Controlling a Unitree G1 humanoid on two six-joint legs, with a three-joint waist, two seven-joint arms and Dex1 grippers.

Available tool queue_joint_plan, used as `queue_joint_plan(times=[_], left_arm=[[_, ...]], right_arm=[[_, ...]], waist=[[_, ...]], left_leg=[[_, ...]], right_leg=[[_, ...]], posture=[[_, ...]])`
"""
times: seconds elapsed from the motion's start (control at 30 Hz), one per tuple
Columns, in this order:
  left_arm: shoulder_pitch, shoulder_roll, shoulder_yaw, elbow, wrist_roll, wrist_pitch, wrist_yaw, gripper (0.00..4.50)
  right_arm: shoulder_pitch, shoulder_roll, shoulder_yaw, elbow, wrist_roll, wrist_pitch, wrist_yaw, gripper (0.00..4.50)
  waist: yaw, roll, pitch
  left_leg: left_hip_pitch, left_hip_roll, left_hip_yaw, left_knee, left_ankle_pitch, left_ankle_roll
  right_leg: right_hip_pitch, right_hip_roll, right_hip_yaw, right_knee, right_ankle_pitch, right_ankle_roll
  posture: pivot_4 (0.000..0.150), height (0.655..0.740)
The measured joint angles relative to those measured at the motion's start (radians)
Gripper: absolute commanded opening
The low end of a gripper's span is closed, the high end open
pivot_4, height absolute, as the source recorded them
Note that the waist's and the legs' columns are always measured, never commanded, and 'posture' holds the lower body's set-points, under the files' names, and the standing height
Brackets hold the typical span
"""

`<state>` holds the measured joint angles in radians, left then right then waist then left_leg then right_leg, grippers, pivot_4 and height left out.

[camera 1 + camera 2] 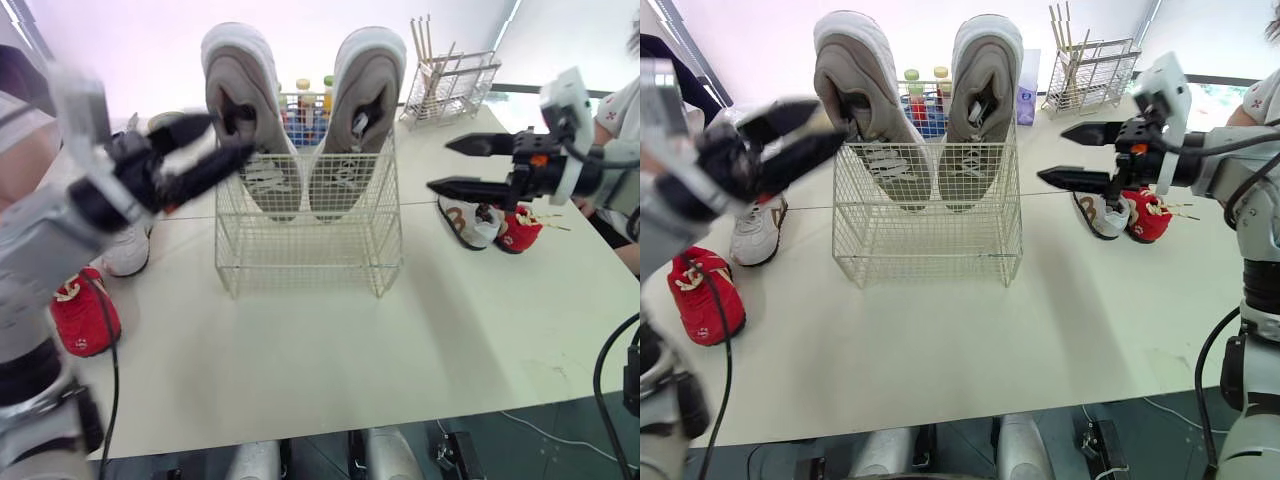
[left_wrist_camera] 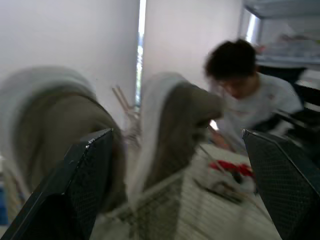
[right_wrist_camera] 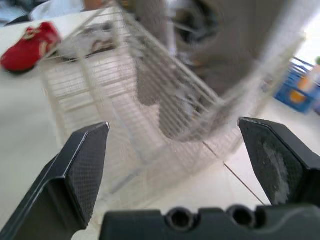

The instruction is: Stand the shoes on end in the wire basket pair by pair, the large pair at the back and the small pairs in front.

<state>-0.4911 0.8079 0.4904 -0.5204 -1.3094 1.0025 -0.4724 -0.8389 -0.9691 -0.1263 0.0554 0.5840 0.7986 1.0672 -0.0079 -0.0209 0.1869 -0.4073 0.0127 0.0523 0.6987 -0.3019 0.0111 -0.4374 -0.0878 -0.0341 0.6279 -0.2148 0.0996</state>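
1. Head views: the wire basket (image 1: 308,235) stands mid-surface (image 1: 300,360). The left large shoe (image 1: 245,110) and right large shoe (image 1: 355,110) stand on end, toes down, side by side at its back.
2. The left pincer (image 1: 228,138) is spread open beside the left large shoe. The left white shoe (image 1: 128,250) and left red shoe (image 1: 85,315) lie outside the basket.
3. The right pincer (image 1: 441,166) is spread open in the air above the right white shoe (image 1: 468,222) and right red shoe (image 1: 520,230).
4. Left wrist view: spread fingers (image 2: 75,190) frame both large shoes, blurred. A person (image 2: 250,100) is beyond.
5. Right wrist view: spread fingers (image 3: 80,165) face the basket's side.
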Motion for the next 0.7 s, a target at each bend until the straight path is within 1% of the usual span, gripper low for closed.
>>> queue_joint_plan(times=[0.07,0.17,0.23,0.3,0.37,0.43,0.53,0.6,0.7], left_arm=[[0.098,0.044,0.003,-0.044,-0.059,0.037,-0.036,4.26],[0.180,0.058,-0.037,-0.104,-0.056,0.032,-0.063,4.26],[0.221,0.056,-0.081,-0.158,-0.038,0.014,-0.078,4.26],[0.263,0.036,-0.118,-0.202,-0.030,-0.005,-0.076,4.26],[0.320,-0.005,-0.153,-0.256,-0.052,-0.033,-0.036,4.26],[0.383,-0.025,-0.203,-0.318,-0.078,-0.050,0.000,4.26],[0.434,-0.014,-0.235,-0.383,-0.086,-0.068,0.030,4.26],[0.456,-0.005,-0.243,-0.399,-0.098,-0.084,0.049,4.26],[0.472,0.013,-0.244,-0.404,-0.101,-0.114,0.077,4.26]], right_arm=[[0.051,0.018,-0.075,0.072,-0.015,-0.027,-0.065,4.50],[0.160,0.094,-0.198,0.168,-0.050,-0.148,-0.183,4.50],[0.254,0.137,-0.225,0.168,-0.089,-0.238,-0.246,4.50],[0.333,0.197,-0.265,0.150,-0.101,-0.287,-0.314,4.50],[0.428,0.275,-0.303,0.096,-0.110,-0.328,-0.393,4.50],[0.504,0.347,-0.301,0.073,-0.132,-0.352,-0.462,4.50],[0.537,0.394,-0.271,0.074,-0.178,-0.392,-0.525,4.50],[0.537,0.409,-0.256,0.089,-0.195,-0.427,-0.543,4.50],[0.501,0.434,-0.243,0.170,-0.225,-0.485,-0.580,4.50]], waist=[[0.008,0.000,0.000],[0.022,0.000,0.000],[0.022,0.001,0.000],[0.020,0.002,-0.001],[0.019,0.004,-0.002],[0.013,0.004,-0.001],[0.011,0.010,-0.001],[0.011,0.011,-0.002],[0.013,0.011,-0.002]], left_leg=[[0.002,-0.001,-0.001,0.000,0.000,0.000],[0.005,-0.002,0.000,0.000,0.000,0.000],[0.005,-0.002,0.000,0.000,0.000,0.000],[0.005,-0.002,0.000,0.000,0.001,-0.001],[0.007,-0.001,0.000,-0.001,0.001,-0.001],[0.008,0.000,0.001,-0.001,0.000,-0.001],[0.012,-0.001,0.003,-0.001,0.000,0.000],[0.016,-0.001,0.002,-0.002,0.000,0.000],[0.016,0.000,0.002,-0.002,0.000,0.000]], right_leg=[[0.004,0.000,-0.001,-0.002,0.000,0.000],[0.008,0.000,0.000,-0.003,-0.002,-0.003],[0.008,0.000,0.001,-0.003,-0.002,-0.003],[0.008,0.001,0.001,-0.003,0.000,0.000],[0.008,0.001,0.002,-0.003,0.000,0.000],[0.008,0.002,0.003,-0.002,0.000,0.000],[0.010,0.002,0.005,0.000,-0.002,-0.004],[0.013,0.003,0.005,0.000,-0.005,-0.009],[0.013,0.005,0.005,0.000,-0.005,-0.009]], posture=[[0.150,0.7400],[0.150,0.7400],[0.150,0.7400],[0.150,0.7400],[0.150,0.7400],[0.150,0.7400],[0.150,0.7400],[0.150,0.7400],[0.150,0.7400]])
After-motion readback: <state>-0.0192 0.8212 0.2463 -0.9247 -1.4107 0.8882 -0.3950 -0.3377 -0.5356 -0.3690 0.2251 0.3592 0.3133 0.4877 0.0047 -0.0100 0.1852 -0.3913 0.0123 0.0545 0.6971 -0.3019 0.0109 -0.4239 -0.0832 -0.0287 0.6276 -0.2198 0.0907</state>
